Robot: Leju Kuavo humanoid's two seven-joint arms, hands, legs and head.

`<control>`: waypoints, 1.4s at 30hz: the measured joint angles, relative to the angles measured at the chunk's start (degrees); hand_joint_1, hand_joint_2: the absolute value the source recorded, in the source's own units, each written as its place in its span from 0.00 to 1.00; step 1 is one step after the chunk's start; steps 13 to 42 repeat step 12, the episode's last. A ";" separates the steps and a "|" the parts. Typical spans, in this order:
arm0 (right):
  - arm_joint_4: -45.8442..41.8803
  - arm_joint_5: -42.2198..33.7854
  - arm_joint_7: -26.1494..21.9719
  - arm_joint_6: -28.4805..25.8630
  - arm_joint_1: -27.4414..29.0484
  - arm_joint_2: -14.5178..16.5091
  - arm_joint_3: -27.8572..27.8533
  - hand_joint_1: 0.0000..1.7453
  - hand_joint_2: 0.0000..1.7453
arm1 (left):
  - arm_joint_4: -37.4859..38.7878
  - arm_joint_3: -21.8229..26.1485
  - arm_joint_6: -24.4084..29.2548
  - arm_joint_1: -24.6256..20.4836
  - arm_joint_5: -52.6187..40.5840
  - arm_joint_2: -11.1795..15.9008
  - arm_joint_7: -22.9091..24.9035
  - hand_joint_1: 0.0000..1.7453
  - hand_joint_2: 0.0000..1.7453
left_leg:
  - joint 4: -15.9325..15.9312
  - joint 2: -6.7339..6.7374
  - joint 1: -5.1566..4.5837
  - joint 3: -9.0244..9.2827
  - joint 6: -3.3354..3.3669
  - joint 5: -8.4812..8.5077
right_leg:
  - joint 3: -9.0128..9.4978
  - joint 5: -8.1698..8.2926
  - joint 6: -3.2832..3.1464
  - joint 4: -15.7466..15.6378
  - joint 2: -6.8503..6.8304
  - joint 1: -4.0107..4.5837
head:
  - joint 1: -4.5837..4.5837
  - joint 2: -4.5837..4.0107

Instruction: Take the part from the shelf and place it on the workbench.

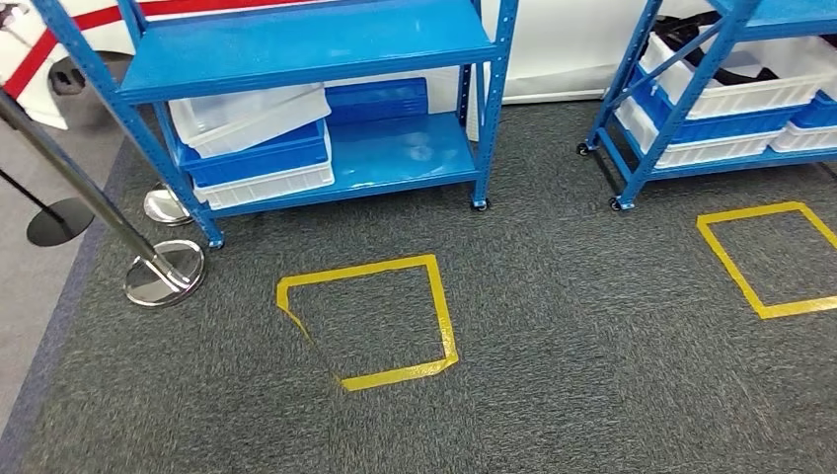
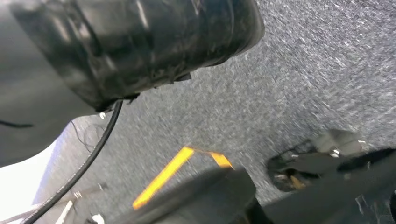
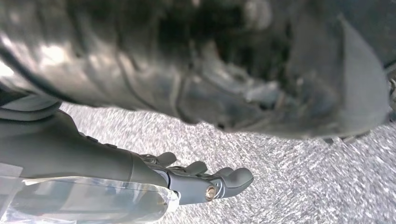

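A blue shelf rack [image 1: 326, 59] stands ahead on the grey carpet, with white and blue bins [image 1: 259, 148] stacked on its lowest level. What lies in those bins is hidden from here. A second blue rack [image 1: 691, 109] at the right carries white bins, one with dark items [image 1: 691, 39] in it. My right hand [image 3: 196, 179] hangs over the carpet with its fingers stretched out and apart, nothing between them. A clear plastic film [image 3: 88, 200] lies along the side of that hand. Blurred dark shapes [image 2: 243, 200] in the left wrist view may be my left hand.
Two yellow tape squares mark the carpet, one [image 1: 370, 321] before the near rack and one [image 1: 770, 257] at the right. Chrome stanchion bases [image 1: 163, 272] and a slanting pole [image 1: 69, 173] stand at the left. The racks sit on small castors.
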 joint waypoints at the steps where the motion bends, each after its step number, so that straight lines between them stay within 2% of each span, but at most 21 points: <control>1: 0.02 0.10 0.04 0.00 0.03 -0.01 0.01 0.00 0.00 | 0.01 0.00 -0.02 0.04 -0.02 -0.01 0.05 0.00 0.00 | 0.27 0.21 0.04 -0.05 -0.06 0.41 | 0.05 -0.12 0.04 0.01 -0.88 0.00 | -0.01 0.00; 2: 0.03 0.22 0.08 0.00 0.03 0.00 0.01 0.00 0.00 | 0.01 0.00 -0.04 0.11 -0.03 0.00 0.11 0.00 0.00 | -1.53 0.51 0.06 1.01 -0.06 1.70 | 0.17 -0.26 0.12 0.01 -1.66 0.00 | -0.02 0.00; 3: 0.04 0.35 0.08 -0.01 -0.01 0.02 0.01 0.00 0.00 | 0.02 0.00 -0.05 0.16 -0.03 0.02 0.17 0.00 0.00 | -5.03 1.26 0.04 3.04 0.05 3.52 | 0.39 -0.44 0.27 0.01 -2.41 0.00 | -0.02 0.00; 5: 0.04 0.53 0.06 -0.01 -0.06 0.05 0.02 0.00 0.00 | 0.02 0.00 -0.07 0.02 -0.08 0.04 0.22 0.00 0.00 | -12.27 4.09 -0.38 7.13 0.61 5.92 | 0.89 -0.97 0.81 0.07 -3.74 0.29 | -0.04 0.00; 6: 0.04 0.57 0.05 0.01 -0.08 0.05 0.03 0.00 0.00 | 0.02 0.00 -0.07 -0.11 -0.14 0.04 0.19 0.00 0.00 | -14.32 5.06 -0.60 8.26 1.04 6.32 | 1.12 -1.20 1.09 0.06 -4.36 0.48 | 0.03 0.00; 7: 0.04 0.60 0.05 0.02 -0.11 0.05 0.06 0.00 0.00 | 0.02 0.00 -0.07 -0.19 -0.21 0.04 0.15 0.00 0.00 | -15.11 5.34 -0.80 8.63 1.44 6.21 | 1.36 -1.39 1.38 0.03 -4.97 0.69 | 0.12 0.00; 9: 0.02 0.63 0.03 0.04 -0.23 0.05 0.14 0.00 0.00 | 0.02 0.00 -0.07 -0.07 -0.35 0.05 -0.03 0.00 0.00 | -15.31 3.88 -0.73 8.65 2.18 6.28 | 1.75 -1.73 1.92 -0.09 -5.93 0.71 | 0.27 0.01; 10: 0.00 0.66 0.00 0.03 -0.32 0.05 0.17 0.00 0.00 | 0.02 0.00 -0.05 0.05 -0.39 0.05 -0.15 0.00 0.00 | -15.50 3.16 -0.63 8.76 2.49 6.34 | 1.70 -2.32 2.23 0.43 -5.07 0.59 | 0.37 0.01; 11: -0.02 0.69 -0.03 0.02 -0.41 0.05 0.19 0.00 0.00 | 0.02 0.00 -0.03 0.12 -0.41 0.05 -0.27 0.00 0.00 | -15.69 2.51 -0.51 8.89 2.82 6.42 | 1.11 -3.43 2.48 1.98 -3.44 0.42 | 0.51 0.01; 12: -0.03 0.71 -0.04 0.01 -0.46 0.05 0.20 0.00 0.00 | 0.02 0.00 -0.01 0.14 -0.42 0.05 -0.35 0.00 0.00 | -15.83 2.16 -0.37 9.02 3.01 6.50 | 0.81 -4.02 2.64 2.70 -2.43 0.30 | 0.58 0.01; 42: -0.03 0.71 -0.04 0.01 -0.46 0.05 0.20 0.00 0.00 | 0.02 0.00 -0.01 0.14 -0.42 0.05 -0.35 0.00 0.00 | -15.83 2.16 -0.37 9.02 3.01 6.50 | 0.81 -4.02 2.64 2.70 -2.43 0.30 | 0.58 0.01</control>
